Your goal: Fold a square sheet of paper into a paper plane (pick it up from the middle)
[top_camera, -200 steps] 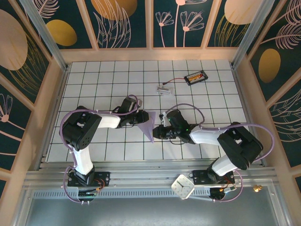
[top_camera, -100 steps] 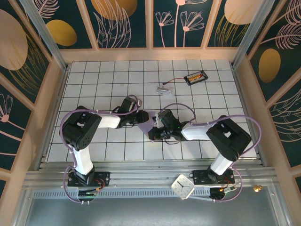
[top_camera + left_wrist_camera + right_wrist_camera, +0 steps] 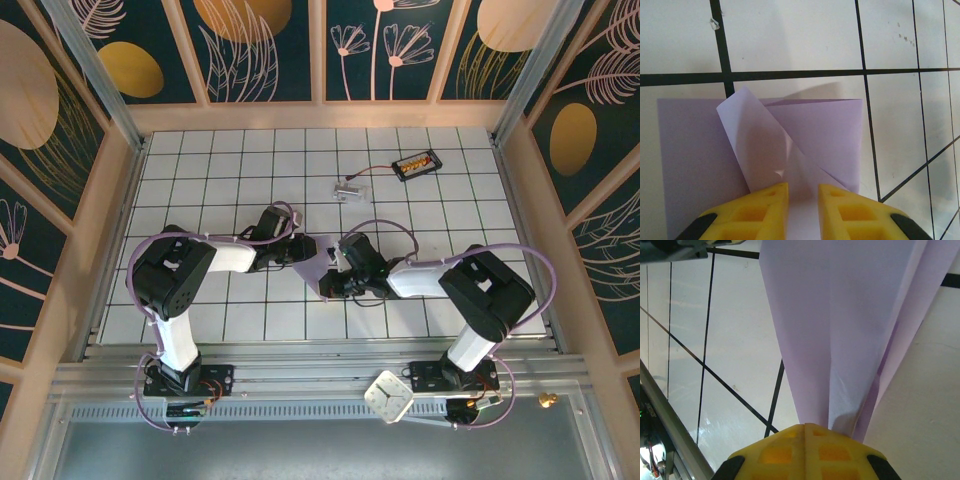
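Note:
The square sheet of paper [image 3: 312, 262] is lavender and folded into a narrow pointed shape. It lies mid-table between the two grippers. My left gripper [image 3: 297, 252] sits at its far-left end. In the left wrist view the yellow fingers [image 3: 765, 205] stand slightly apart over the folded layers of the sheet [image 3: 815, 130], and paper shows in the gap at the left gripper [image 3: 803, 189]. My right gripper [image 3: 328, 287] is at the near pointed end. In the right wrist view the right gripper [image 3: 805, 426] is shut, and the tapering paper [image 3: 840, 315] runs out from its tips.
A small clear plastic piece and a black device with orange parts [image 3: 415, 164] lie at the back of the tiled table [image 3: 200, 180]. A white clock-like square [image 3: 388, 396] rests on the front rail. Wooden walls enclose the table.
My right gripper moved down to the paper's near tip and shut there. The paper's pointed end, sticking out a second ago, is now pinched by that gripper. The left gripper stayed put.

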